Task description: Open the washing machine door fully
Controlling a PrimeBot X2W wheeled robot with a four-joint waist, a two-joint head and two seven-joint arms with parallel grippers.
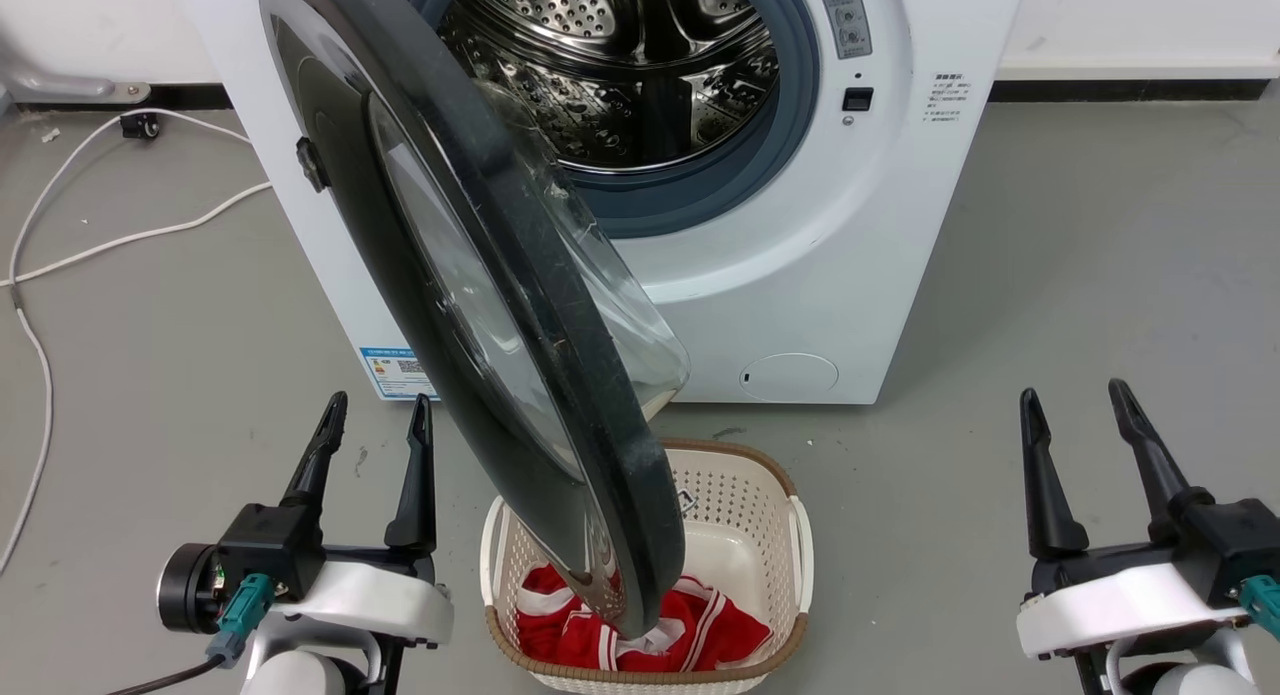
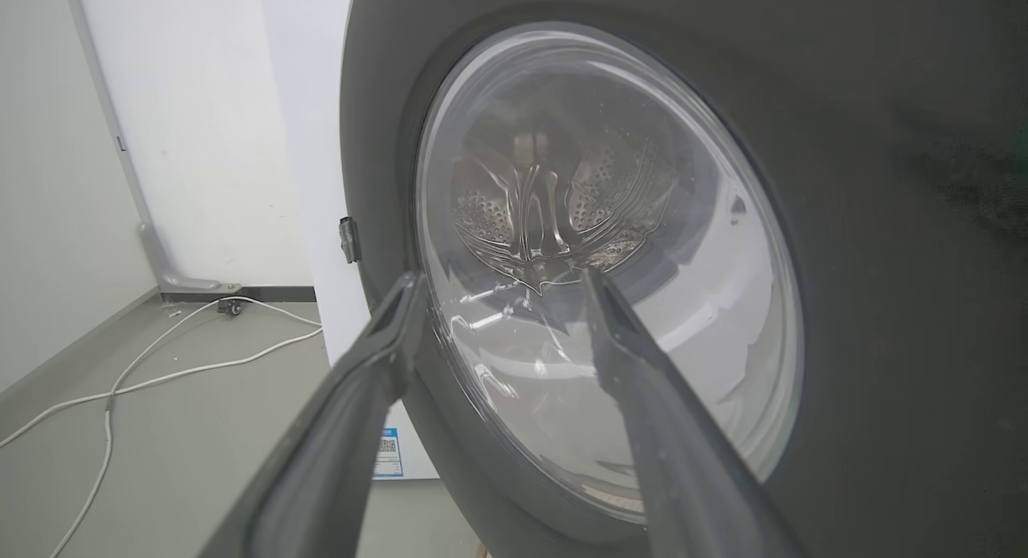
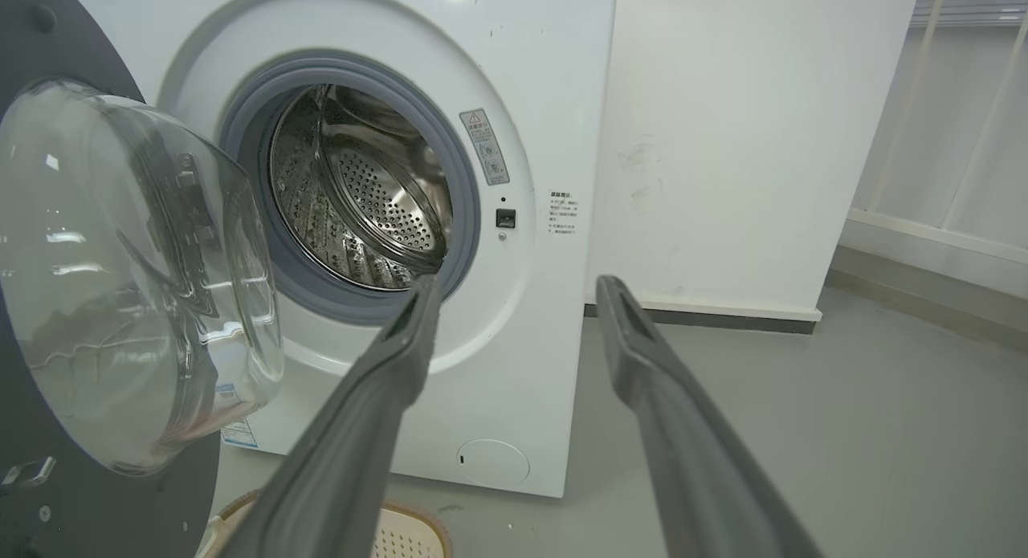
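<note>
From the head camera, the big round glossy black washing machine door, with its clear bulging glass window, stands roughly edge-on to the robot, hinged on the left of the white front-loading washing machine. The perforated steel drum lies exposed behind it. The door's lower rim hangs over a cream perforated laundry basket holding a red-and-white garment. The left gripper sits low at the lower left, just beside the door's outer face, its two dark fingers parted and empty. The right gripper waits well apart at the lower right, likewise spread and holding nothing.

From the left wrist, the splayed fingers frame the door's glass window, the drum visible through it. Whether a fingertip touches the glass cannot be told.

From the right wrist, the open fingers point at the machine's white front, with the bowl of the window bulging at the left.

The latch is released and the door is about halfway round. By the look of it, the rest of the swing, back toward the machine's left side, is yet to be made, and the left arm seems best placed to make it.
</note>
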